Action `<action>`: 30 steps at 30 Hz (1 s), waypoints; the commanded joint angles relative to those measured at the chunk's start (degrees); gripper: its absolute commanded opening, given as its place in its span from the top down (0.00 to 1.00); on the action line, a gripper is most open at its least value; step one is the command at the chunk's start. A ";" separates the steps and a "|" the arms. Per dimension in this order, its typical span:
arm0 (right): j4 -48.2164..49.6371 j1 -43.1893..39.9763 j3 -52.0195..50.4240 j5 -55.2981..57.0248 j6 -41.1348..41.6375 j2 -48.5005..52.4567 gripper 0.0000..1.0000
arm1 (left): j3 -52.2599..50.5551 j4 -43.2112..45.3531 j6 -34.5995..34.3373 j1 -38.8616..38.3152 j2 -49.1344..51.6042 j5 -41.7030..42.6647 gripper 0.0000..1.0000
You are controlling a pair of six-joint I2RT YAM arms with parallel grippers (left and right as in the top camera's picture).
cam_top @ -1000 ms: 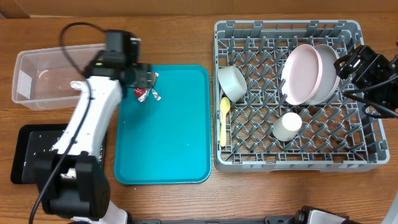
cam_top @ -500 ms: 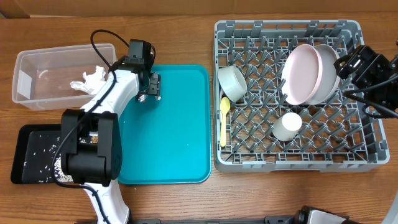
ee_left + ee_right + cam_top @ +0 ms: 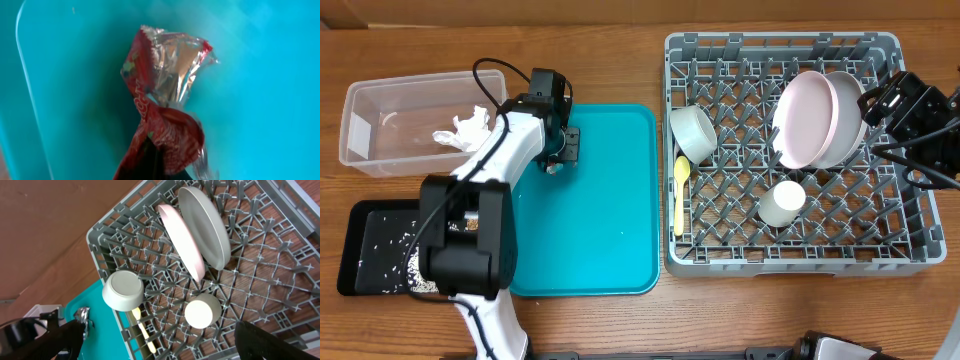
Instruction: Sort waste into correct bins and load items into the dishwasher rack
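My left pincer (image 3: 560,150) hangs low over the upper left corner of the teal tray (image 3: 610,220), and right beneath it lies the crumpled red-and-silver wrapper (image 3: 165,110). In my left wrist view it fills the middle of the frame, with the silver foil up top and the red tail running down to the bottom edge. Only a dark wedge of my own finger shows down there under that tail, but I have the wrapper pinched. At upper left of the overhead view sits the clear tub (image 3: 420,80), with the white napkin (image 3: 465,125) inside at its right end. Below it, at lower left, the black tray (image 3: 350,215) is speckled with rice grains (image 3: 380,250). On the right side is the grey rack (image 3: 780,262). The pink plate (image 3: 805,120) and the grey plate (image 3: 848,110) stand on edge together at its upper right. The bowl (image 3: 693,132) is tipped on its side at the left, the cup (image 3: 784,202) is near the middle, and the cream spoon (image 3: 680,190) lies along the left edge. My right pincer (image 3: 885,100) hovers at the rack's upper right corner, just beside the grey plate. In the right wrist view the fingers (image 3: 270,340) are spread wide apart with nothing between them.
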 commanded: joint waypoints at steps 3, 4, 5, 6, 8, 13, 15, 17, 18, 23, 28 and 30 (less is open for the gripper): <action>-0.57 -0.20 0.37 0.44 -0.15 -0.68 0.00 | 2.01 -2.36 -1.88 -0.17 -14.71 -0.63 0.96; -0.76 -0.20 0.37 0.44 -0.15 -0.68 0.00 | 2.01 -2.36 -1.88 0.17 -16.44 -2.25 0.96; -0.94 -0.20 0.37 0.44 -0.15 -0.68 0.00 | 2.01 -2.29 -1.88 0.68 -17.99 -4.26 0.96; -1.01 -0.20 0.37 0.44 -0.15 -0.68 0.00 | 2.01 -2.08 -1.90 1.33 -19.30 -6.60 0.96; -1.03 -0.20 0.37 0.44 -0.15 -0.68 0.00 | 2.01 -1.22 -1.90 3.54 -20.90 -10.51 0.96; -1.01 -0.20 0.37 0.44 -0.15 -0.68 0.00 | 1.92 1.70 -4.24 11.96 -17.51 -9.81 0.96; -1.01 -0.20 0.37 0.42 -0.15 -0.68 0.00 | 1.92 3.34 -4.22 13.94 -15.58 -8.66 0.96; -1.01 -0.20 0.37 0.42 -0.15 -0.68 0.00 | 1.92 4.92 -4.74 15.21 -14.16 -8.66 0.93; -1.01 -0.20 0.37 0.42 -0.13 -0.68 0.00 | 1.92 5.53 -4.90 15.50 -13.75 -8.63 0.83; -0.96 -0.15 0.37 0.28 -1.53 -0.70 0.00 | 4.59 1.62 -4.68 15.26 -15.67 -8.48 0.18; 0.39 -0.13 0.37 -3.06 -3.85 -2.40 0.06 | 16.79 -16.70 -1.44 14.95 -22.99 3.69 0.22; 1.27 -0.13 0.37 -7.04 -6.73 -3.87 0.06 | 20.87 -23.65 -2.14 14.95 -26.25 6.54 0.24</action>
